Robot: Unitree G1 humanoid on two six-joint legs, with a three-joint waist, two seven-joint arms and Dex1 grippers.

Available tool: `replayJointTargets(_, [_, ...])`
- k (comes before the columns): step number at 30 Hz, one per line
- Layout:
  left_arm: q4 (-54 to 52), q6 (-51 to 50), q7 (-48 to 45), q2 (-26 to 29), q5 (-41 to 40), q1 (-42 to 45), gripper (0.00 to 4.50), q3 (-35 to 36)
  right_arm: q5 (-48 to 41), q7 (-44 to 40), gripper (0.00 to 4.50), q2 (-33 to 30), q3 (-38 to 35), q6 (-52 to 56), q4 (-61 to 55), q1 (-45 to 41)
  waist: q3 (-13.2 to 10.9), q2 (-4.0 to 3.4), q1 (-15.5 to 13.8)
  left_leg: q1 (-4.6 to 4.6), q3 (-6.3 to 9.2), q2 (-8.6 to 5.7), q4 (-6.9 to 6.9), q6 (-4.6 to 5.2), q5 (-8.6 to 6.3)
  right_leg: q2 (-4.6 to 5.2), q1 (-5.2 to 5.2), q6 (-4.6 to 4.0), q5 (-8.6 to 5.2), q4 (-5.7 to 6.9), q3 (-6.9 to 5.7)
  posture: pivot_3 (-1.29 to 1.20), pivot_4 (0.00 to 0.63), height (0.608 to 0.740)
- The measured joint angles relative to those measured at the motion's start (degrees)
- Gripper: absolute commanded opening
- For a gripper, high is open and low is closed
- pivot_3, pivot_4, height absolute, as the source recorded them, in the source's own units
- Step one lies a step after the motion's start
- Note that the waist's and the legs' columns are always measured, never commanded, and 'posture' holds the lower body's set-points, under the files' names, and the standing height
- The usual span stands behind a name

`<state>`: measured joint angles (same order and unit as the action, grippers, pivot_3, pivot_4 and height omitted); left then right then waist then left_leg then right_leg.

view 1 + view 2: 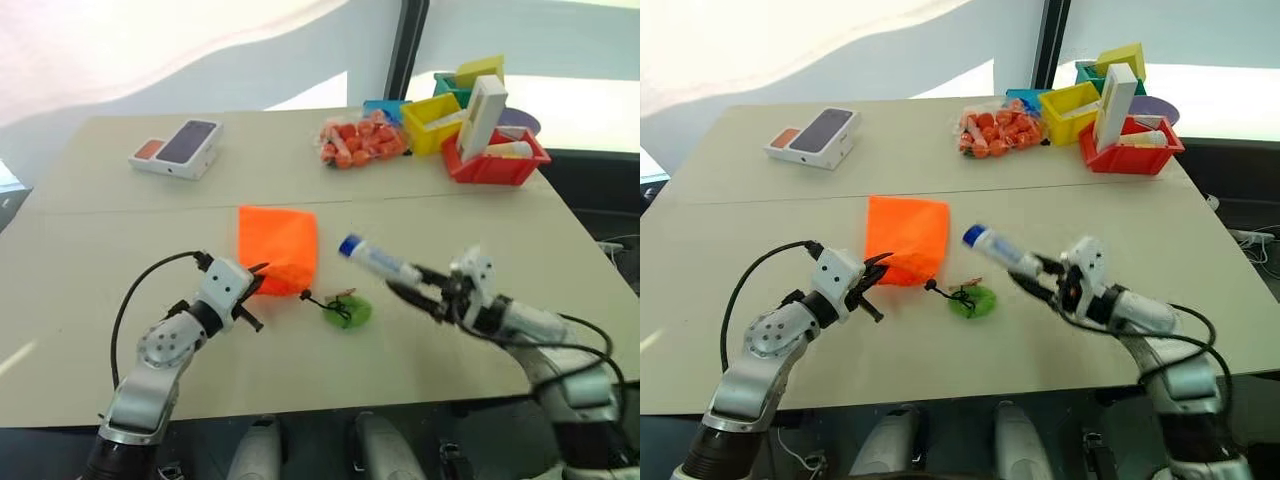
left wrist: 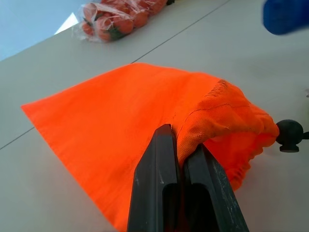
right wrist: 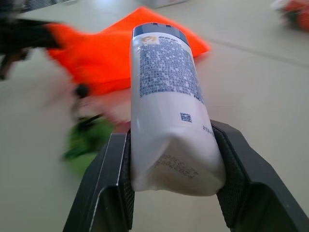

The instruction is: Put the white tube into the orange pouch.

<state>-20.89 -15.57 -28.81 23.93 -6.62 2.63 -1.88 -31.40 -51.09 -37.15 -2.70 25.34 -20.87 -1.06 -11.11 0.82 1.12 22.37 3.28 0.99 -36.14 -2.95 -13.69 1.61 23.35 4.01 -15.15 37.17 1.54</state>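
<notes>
- Nearest, the left gripper (image 1: 257, 290) is pinched tight on the gathered mouth hem of the orange pouch (image 1: 278, 245); in the left wrist view its black fingers (image 2: 159, 183) press together with a fold of orange fabric between them.
- Alongside, the right gripper (image 1: 412, 283) is clamped on the crimped end of the white tube (image 1: 378, 260), one pad on each side; the tube is lifted off the table (image 1: 120, 290) and its dark blue cap (image 1: 349, 244) points toward the pouch.
- Tube and pouch are apart: the cap stands just right of the pouch's right edge, with a strip of bare table between them.
- The pouch lies flat on the table, its near end raised at the pinch and its far edge close to the seam that crosses the tabletop.
- A thin black cord (image 1: 312, 299) runs from the pouch mouth to a green tuft (image 1: 347, 311), which lies on the table between the two grippers and below the tube.
- The near table edge runs just behind both wrists; bare surface lies to the left of the left arm and to the right of the right arm.
- Beyond the seam the middle of the table is bare.
- Far left, a flat box (image 1: 177, 147) sits near the back edge.
- Far right, a clear bag of orange-red pieces (image 1: 362, 140) lies beside the coloured bins (image 1: 495, 160), which crowd the back right corner.
</notes>
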Motion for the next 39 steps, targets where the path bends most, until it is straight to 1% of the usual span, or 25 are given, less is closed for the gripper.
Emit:
replayJointTargets(3, [-0.22,-1.61,-1.18,-0.10,-2.00,0.50,0.00,0.07,-0.34,-0.22,1.82,-0.88,4.94,4.10,-5.16,0.93,0.00,0.02,0.08,-0.07,0.05,0.01,-0.03,-0.01,0.00,-0.08,0.00,-0.12,0.07,0.00,0.01,0.00,0.150,0.740])
replayJointTargets(6, [-0.26,-2.83,-1.78,0.08,-3.02,0.77,0.00,0.08,1.74,3.03,1.82,2.39,9.98,5.81,-6.28,-0.86,0.00,0.03,-0.15,-0.02,0.08,0.00,-0.07,-0.01,0.00,-0.07,0.02,-0.14,0.07,-0.01,-0.01,0.00,0.150,0.740])
replayJointTargets(11, [-0.30,-3.79,-2.22,0.75,-3.57,1.82,0.00,0.17,3.94,6.44,1.82,5.82,14.44,7.29,-6.01,-3.65,0.00,0.06,-0.39,0.11,0.05,-0.05,-0.05,-0.02,0.01,-0.01,0.05,-0.10,0.07,-0.16,0.01,0.00,0.150,0.740])
replayJointTargets(15, [-0.91,-3.98,-2.38,0.82,-3.79,1.84,0.00,0.14,4.42,8.92,1.82,8.87,15.46,8.10,-5.08,-5.60,0.00,0.07,-0.38,0.12,0.07,-0.05,0.00,-0.02,0.00,-0.01,0.06,-0.14,0.11,-0.15,0.00,0.00,0.150,0.740])
replayJointTargets(18, [-2.02,-3.99,-2.60,0.86,-3.89,1.72,0.00,-0.06,6.70,11.48,1.82,10.37,15.39,7.95,-2.34,-8.00,0.00,0.07,-0.35,0.11,0.07,-0.05,-0.01,-0.02,0.00,-0.02,0.06,-0.15,0.10,-0.13,0.00,0.00,0.150,0.740])
replayJointTargets(25, [-3.07,-4.19,-3.78,1.43,-4.05,1.51,0.00,-1.22,9.88,15.84,1.82,13.58,15.49,8.18,0.30,-9.30,0.00,0.07,-0.30,0.10,0.07,-0.05,-0.01,-0.02,0.00,-0.02,0.07,-0.16,0.10,-0.11,0.00,0.00,0.150,0.740])
replayJointTargets(29, [-4.18,-4.25,-4.61,1.72,-4.13,1.64,0.00,-1.98,9.99,19.19,1.82,17.20,15.44,10.68,0.95,-11.54,0.00,0.07,-0.14,0.09,0.08,-0.03,0.00,-0.02,0.00,-0.04,0.08,-0.19,0.12,-0.07,0.00,0.00,0.150,0.740])
replayJointTargets(32, [-4.56,-4.45,-4.99,1.72,-4.16,1.80,0.00,-2.43,10.39,21.02,1.82,18.78,15.62,12.51,0.95,-13.50,0.00,0.07,-0.16,0.10,0.08,-0.04,-0.01,-0.02,0.00,-0.03,0.08,-0.19,0.12,-0.07,0.00,0.00,0.150,0.740])
replayJointTargets(35, [-4.60,-5.20,-5.18,1.71,-4.16,2.09,0.00,-3.29,11.72,22.39,1.82,19.79,16.83,13.82,1.13,-15.16,0.00,0.07,-0.15,0.10,0.07,-0.04,-0.01,-0.02,0.00,-0.03,0.08,-0.19,0.13,-0.07,0.01,0.00,0.150,0.740])
replayJointTargets(39, [-4.66,-5.44,-5.85,1.58,-4.32,2.64,0.00,-4.15,14.94,25.84,1.82,22.93,18.96,14.36,3.93,-18.12,0.00,0.07,-0.01,0.09,0.08,-0.04,0.00,-0.02,0.00,-0.04,0.10,-0.20,0.13,-0.05,0.00,0.00,0.150,0.740])
